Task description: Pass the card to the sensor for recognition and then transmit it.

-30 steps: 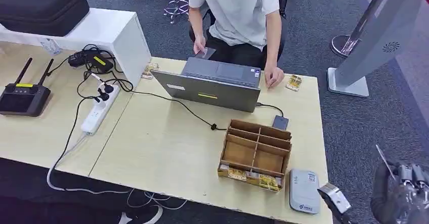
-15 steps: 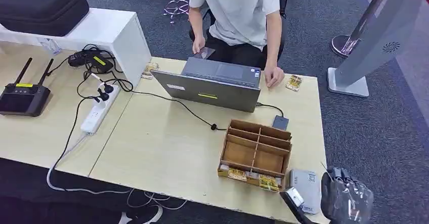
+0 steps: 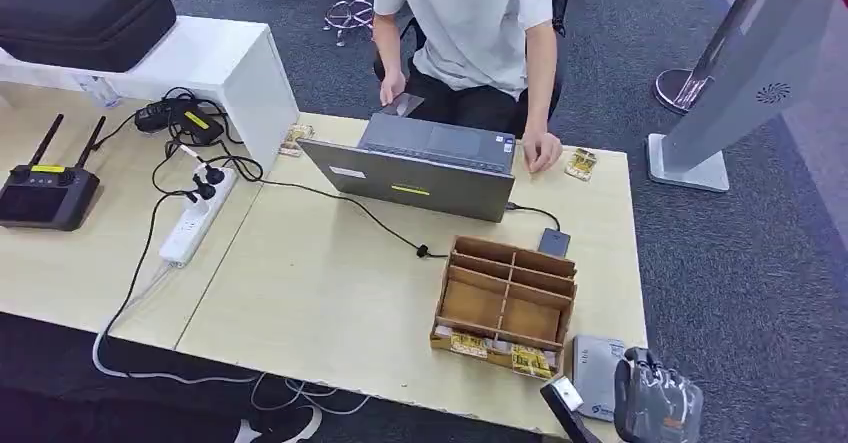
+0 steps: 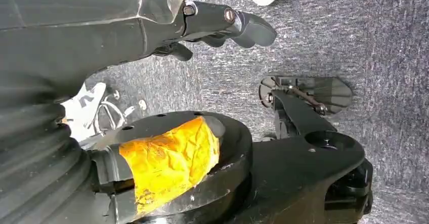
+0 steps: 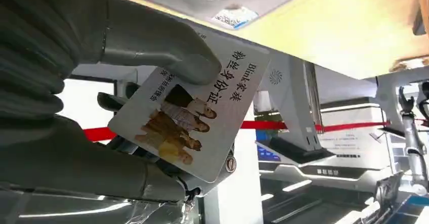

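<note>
The card is pinched between the thumb and fingers of the right hand, just beside the grey sensor at the table's near corner. The left hand is seen hanging empty, fingers apart, over carpet.

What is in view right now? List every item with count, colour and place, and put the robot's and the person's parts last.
Card: one, white with a printed photo, pinched in the right hand.
Sensor: one, grey, near right corner of the table.
Cardboard organiser: one, brown, beside the sensor.
Laptop: one, grey, far table edge.
Power strip: one, white, on the left side of the table.
Remote controller: one, black, far left.
Case: one, black, on the white box.
Kiosk stand: one, grey, on the floor at right.
Person: one, pale shirt, behind the laptop.
Right hand: over the sensor.
Left hand: hanging over carpet.
</note>
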